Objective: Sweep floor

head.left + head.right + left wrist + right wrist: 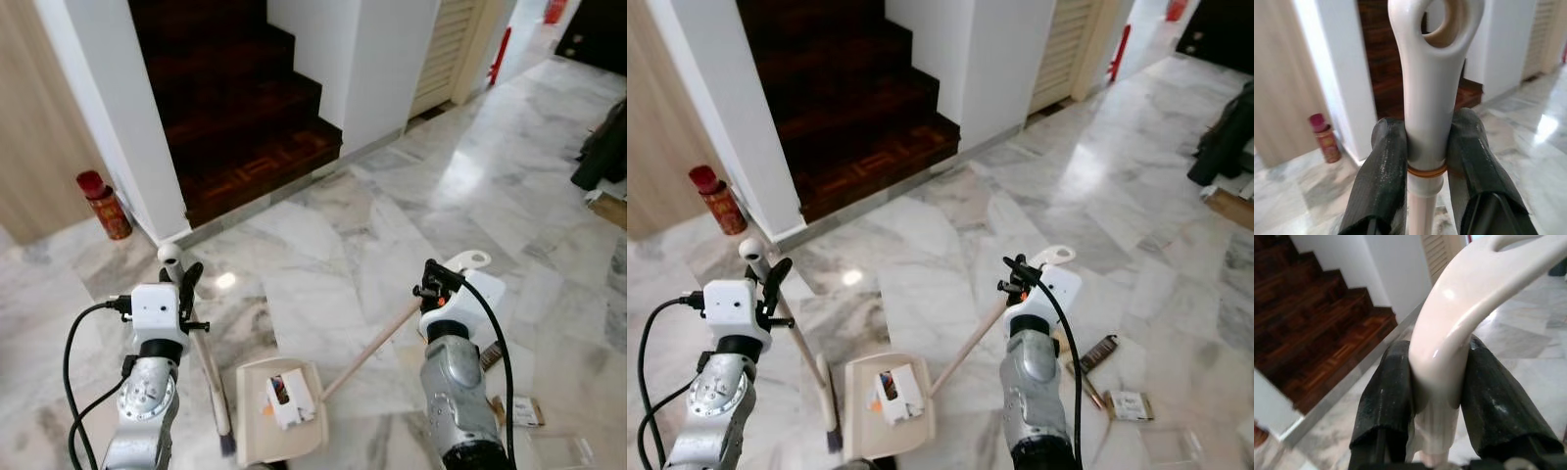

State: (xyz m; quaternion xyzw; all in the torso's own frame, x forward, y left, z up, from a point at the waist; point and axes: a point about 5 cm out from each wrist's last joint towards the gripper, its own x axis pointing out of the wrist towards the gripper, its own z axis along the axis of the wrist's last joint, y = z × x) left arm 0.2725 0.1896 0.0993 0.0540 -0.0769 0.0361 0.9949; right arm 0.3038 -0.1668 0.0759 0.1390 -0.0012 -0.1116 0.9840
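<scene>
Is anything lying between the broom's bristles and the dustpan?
Nothing visible does. The broom, held in the left claw, stands right beside the dustpan, which the right claw holds by its handle, with bare marble floor around them.

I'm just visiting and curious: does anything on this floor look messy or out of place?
Yes. Small packets and a dark flat item lie scattered on the marble floor beside the right arm, not yet swept. A crumpled box already sits in the dustpan.

I see two silver arms, each with a white wrist box, looping black cables, and matte black fingers [1383, 181] with rounded tips.
</scene>
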